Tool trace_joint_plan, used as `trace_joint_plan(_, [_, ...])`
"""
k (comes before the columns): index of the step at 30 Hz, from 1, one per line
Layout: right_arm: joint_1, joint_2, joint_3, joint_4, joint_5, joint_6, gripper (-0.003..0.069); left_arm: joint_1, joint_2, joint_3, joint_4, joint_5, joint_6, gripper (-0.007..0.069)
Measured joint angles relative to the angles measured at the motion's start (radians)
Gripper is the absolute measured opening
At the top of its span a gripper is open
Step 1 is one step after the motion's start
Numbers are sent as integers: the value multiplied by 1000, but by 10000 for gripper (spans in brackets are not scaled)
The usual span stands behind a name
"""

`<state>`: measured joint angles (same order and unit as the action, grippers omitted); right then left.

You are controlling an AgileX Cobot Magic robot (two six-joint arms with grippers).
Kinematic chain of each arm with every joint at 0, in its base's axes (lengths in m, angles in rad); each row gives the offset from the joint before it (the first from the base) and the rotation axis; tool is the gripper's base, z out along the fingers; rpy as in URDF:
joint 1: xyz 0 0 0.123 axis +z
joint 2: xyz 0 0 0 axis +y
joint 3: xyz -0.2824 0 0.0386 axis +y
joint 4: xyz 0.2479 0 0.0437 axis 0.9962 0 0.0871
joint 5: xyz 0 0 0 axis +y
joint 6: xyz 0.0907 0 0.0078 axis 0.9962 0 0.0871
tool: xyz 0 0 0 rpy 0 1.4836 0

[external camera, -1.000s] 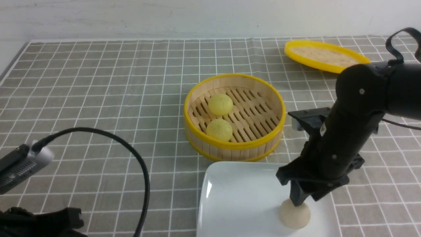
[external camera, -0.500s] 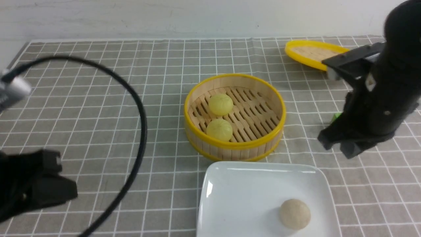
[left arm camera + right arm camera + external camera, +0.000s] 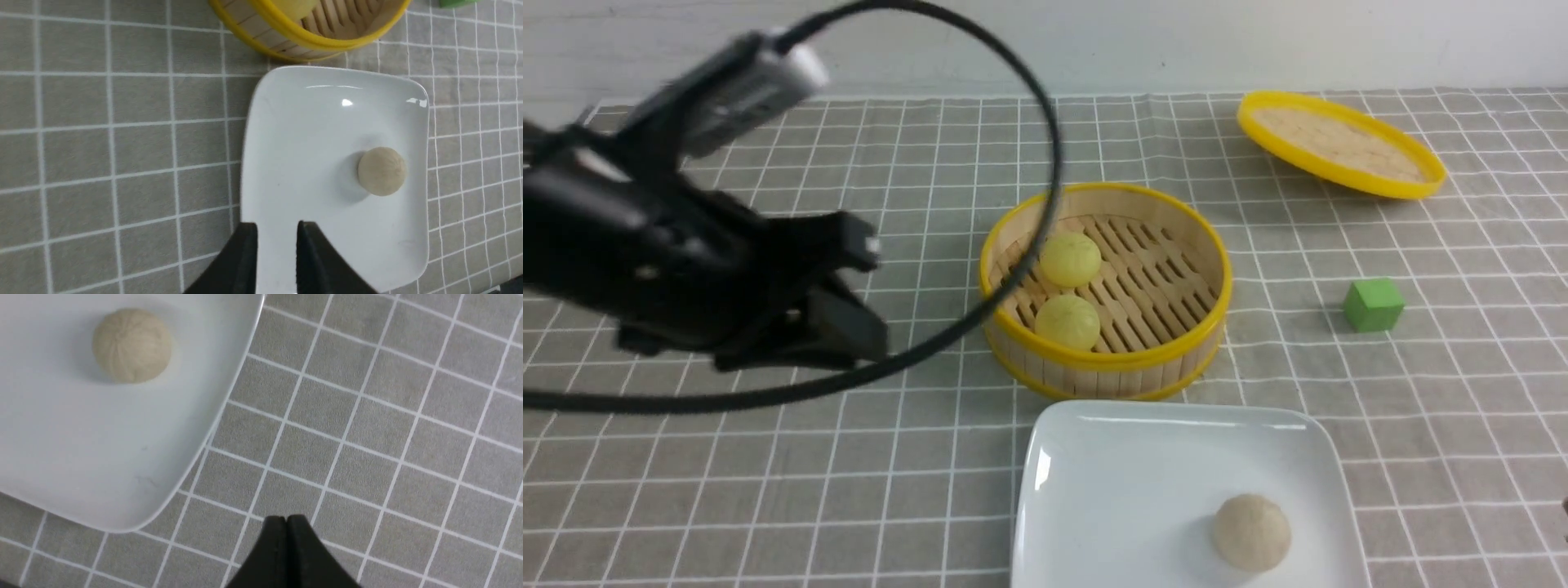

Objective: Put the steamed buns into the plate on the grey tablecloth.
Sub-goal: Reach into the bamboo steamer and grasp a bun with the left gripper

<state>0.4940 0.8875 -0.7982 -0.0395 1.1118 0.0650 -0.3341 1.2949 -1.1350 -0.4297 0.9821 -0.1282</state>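
L gripper (image 3: 277,245): slightly spread, empty; prob. readying for yellow buns (image 3: 1071,260) in steamer (image 3: 1111,371).
R gripper (image 3: 287,523): pressed together, empty, still moving, off plate (image 3: 61,457).
Beige bun (image 3: 1250,532): on plate, delivered.

Front cam fwd, 2 wrist cams down, all share plate (image 3: 1127,490)

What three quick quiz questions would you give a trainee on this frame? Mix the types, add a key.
1. True or false: the beige bun lies on the plate.
2. How many yellow buns are in the steamer? A) one B) two C) three
3. Fill in: the right gripper has its jaws ____.

Key: 1 true; 2 B; 3 shut.
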Motion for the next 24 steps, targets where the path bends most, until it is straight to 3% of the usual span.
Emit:
trace_joint_plan(4, [0,-75,84,0,-7,0,-13,-168,223,-170,121,-27,-84,258])
trace_joint_plan(8, [0,-109,118,1,-7,2,-13,-265,457,-409,272,-1,-165,332])
trace_joint_plan(17, [0,-116,121,3,-11,4,-9,-326,865,-892,492,207,-207,378])
trace_joint_plan(24, [0,-116,121,3,-21,4,-6,-326,951,-986,542,247,-224,379])
